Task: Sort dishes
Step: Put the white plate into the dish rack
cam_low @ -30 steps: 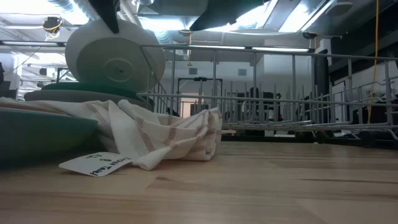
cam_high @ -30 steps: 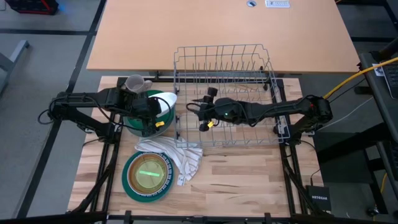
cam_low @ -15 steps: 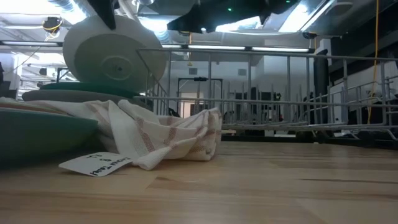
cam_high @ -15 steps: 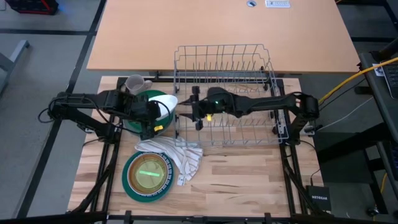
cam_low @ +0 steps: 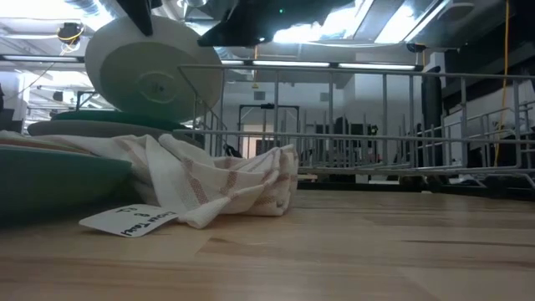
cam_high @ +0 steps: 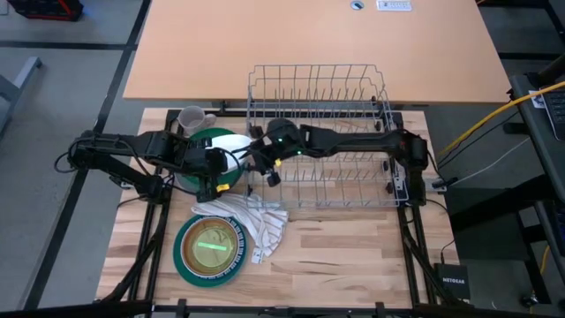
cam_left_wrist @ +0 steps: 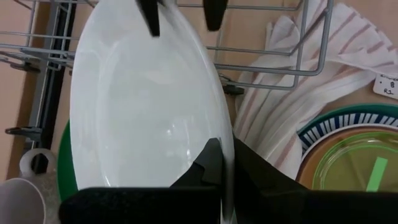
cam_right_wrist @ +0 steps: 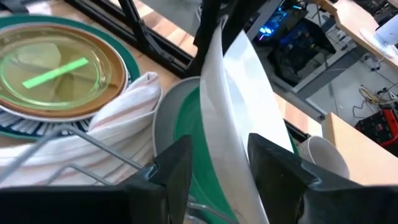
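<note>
At bench's left, beside the rack (cam_high: 320, 132): white plate (cam_left_wrist: 149, 118) held on edge, above a green plate (cam_high: 196, 170) on the stack. Left gripper (cam_left_wrist: 225, 167) clamped shut on the white plate's rim. Right gripper (cam_right_wrist: 214, 165) reached across from the rack side, jaws part open and straddling the opposite rim; contact not certain, likely a handover in progress. Mug (cam_high: 191, 118) standing far-left of the stack, just beside it. Nearer, a second stack (cam_high: 210, 250): yellow-green plate on a brownish one on a blue-striped, green-rimmed one. Striped cloth (cam_high: 252, 218) crumpled between the stacks, touching the near one.

Progress, judged: early. Rack holds no dishes as far as visible. White plate not yet racked; green plate, mug and the whole near stack untouched. Nearly everything left to do.
</note>
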Controlling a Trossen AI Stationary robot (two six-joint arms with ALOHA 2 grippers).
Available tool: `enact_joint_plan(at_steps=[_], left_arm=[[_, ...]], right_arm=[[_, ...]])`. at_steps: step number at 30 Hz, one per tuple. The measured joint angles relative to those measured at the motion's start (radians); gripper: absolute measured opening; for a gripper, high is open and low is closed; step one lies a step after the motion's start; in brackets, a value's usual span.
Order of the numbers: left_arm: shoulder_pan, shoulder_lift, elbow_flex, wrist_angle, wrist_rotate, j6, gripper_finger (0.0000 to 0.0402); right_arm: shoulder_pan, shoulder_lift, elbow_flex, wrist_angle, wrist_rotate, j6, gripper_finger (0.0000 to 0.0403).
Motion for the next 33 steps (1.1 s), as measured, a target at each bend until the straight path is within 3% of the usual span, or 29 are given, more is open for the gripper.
enact_joint_plan(at_steps=[6, 15, 21, 33], left_arm=[[-0.004, 0.000, 0.000, 0.001, -0.009, 0.033, 0.0000], [-0.006, -0.001, 0.000, 0.001, -0.028, 0.149, 0.0000], [-0.005, -0.001, 0.000, 0.000, -0.027, 0.218, 0.0006], [-0.005, 0.001, 0.001, 0.013, -0.051, 0.219, 0.0082]], right_arm=[[0.000, 0.013, 0.017, -0.019, 0.000, -0.030, 0.0125], [0.000, 0.013, 0.017, -0.034, -0.014, -0.057, 0.0026], [0.001, 0.013, 0.017, -0.039, -0.008, -0.091, 0.0023], [0.000, 0.015, 0.015, -0.010, 0.003, -0.099, 0.0020]])
